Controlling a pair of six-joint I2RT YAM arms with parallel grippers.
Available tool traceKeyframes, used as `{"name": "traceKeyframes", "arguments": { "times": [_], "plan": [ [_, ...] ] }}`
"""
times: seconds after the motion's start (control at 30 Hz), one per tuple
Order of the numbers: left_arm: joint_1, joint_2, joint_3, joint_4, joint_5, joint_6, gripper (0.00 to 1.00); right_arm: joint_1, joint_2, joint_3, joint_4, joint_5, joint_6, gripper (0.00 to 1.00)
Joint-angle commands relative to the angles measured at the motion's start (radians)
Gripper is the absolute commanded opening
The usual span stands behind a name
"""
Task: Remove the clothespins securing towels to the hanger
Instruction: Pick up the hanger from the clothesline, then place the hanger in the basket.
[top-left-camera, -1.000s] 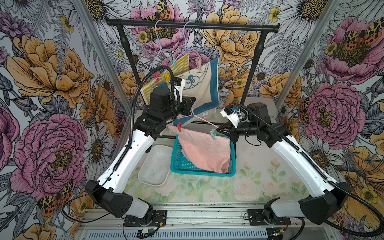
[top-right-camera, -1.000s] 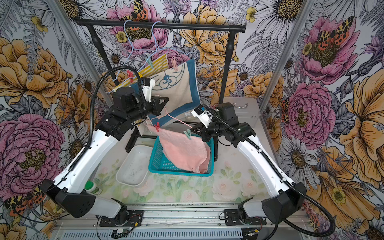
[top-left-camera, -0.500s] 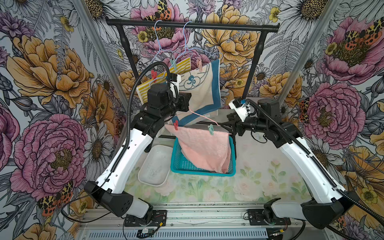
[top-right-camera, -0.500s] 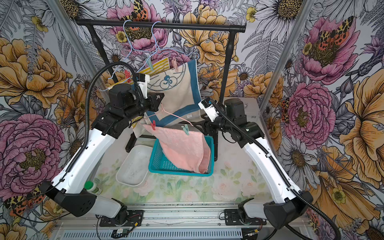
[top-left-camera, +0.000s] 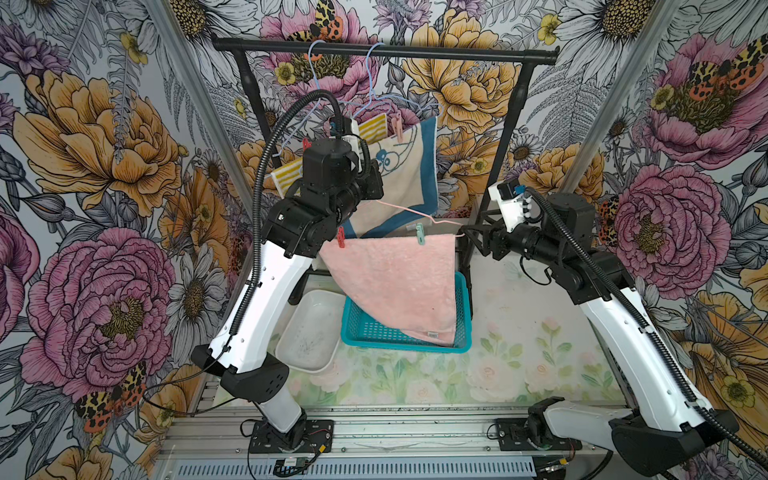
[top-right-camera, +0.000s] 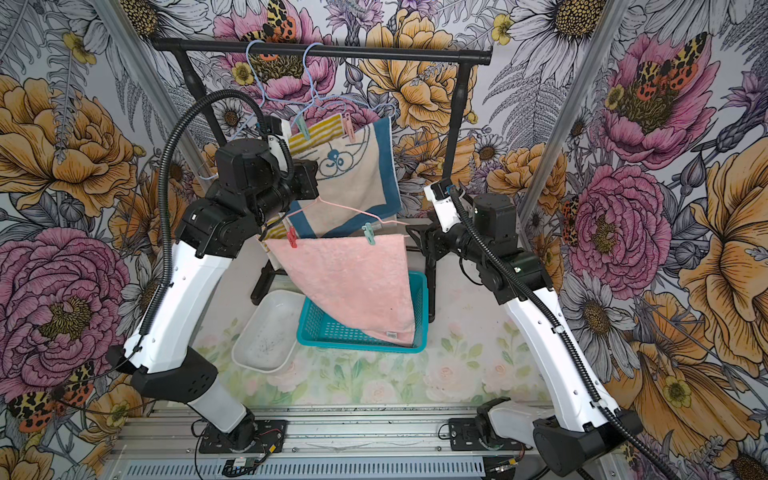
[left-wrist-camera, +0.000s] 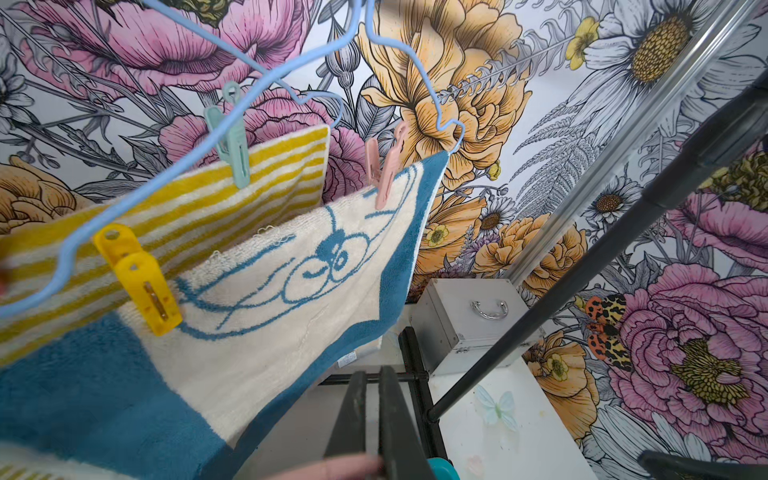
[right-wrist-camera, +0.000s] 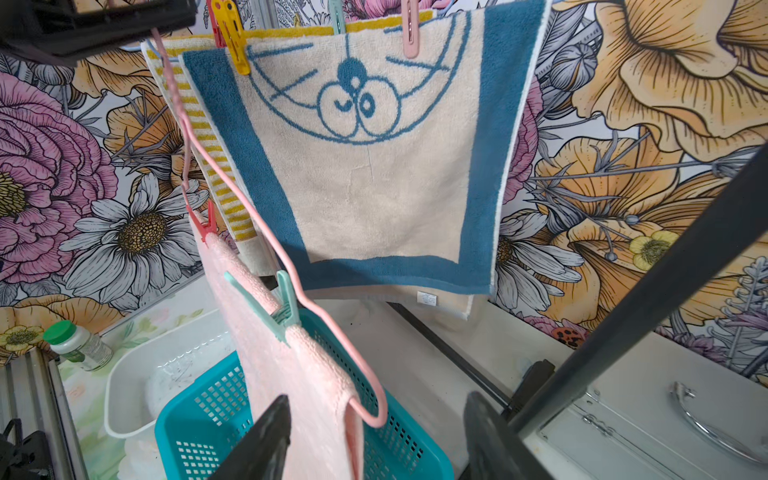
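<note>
Right gripper (right-wrist-camera: 376, 397), jaws apart, is facing the upright mint clothespin (right-wrist-camera: 278, 309) just ahead; left gripper (left-wrist-camera: 372, 371) is clamping the pink hanger (right-wrist-camera: 385, 409).

pink towel (top-left-camera: 395, 282): fuzzy terry cloth, matt; mint clothespin (right-wrist-camera: 284, 309): smooth plastic, slight sheen; teal basket (top-left-camera: 374, 332): perforated plastic; rail (top-left-camera: 457, 53): matt black metal; box (left-wrist-camera: 457, 307): brushed metal

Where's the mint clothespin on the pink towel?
In both top views the mint clothespin clips the top edge of the pink towel, between the red clothespin and the right gripper.
</note>
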Motion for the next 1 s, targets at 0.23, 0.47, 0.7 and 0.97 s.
{"name": "traceKeyframes", "arguments": {
  "times": [0.23,0.47,0.7,0.97],
  "plan": [
    [-0.048,-0.006,-0.183,-0.032,-0.029,-0.096,0.0,-0.002,-0.108,-0.135,0.056,-0.056,0.065,0.65],
    [-0.074,0.05,-0.227,-0.027,0.031,-0.155,0.0,-0.002,-0.154,-0.21,0.054,-0.176,0.083,0.64],
    [-0.067,0.089,-0.337,0.013,0.127,-0.215,0.0,-0.001,-0.184,-0.282,0.054,-0.251,0.106,0.63],
    [-0.047,0.139,-0.473,0.091,0.224,-0.265,0.01,0.0,-0.193,-0.346,0.054,-0.259,0.126,0.62]
  ]
}}
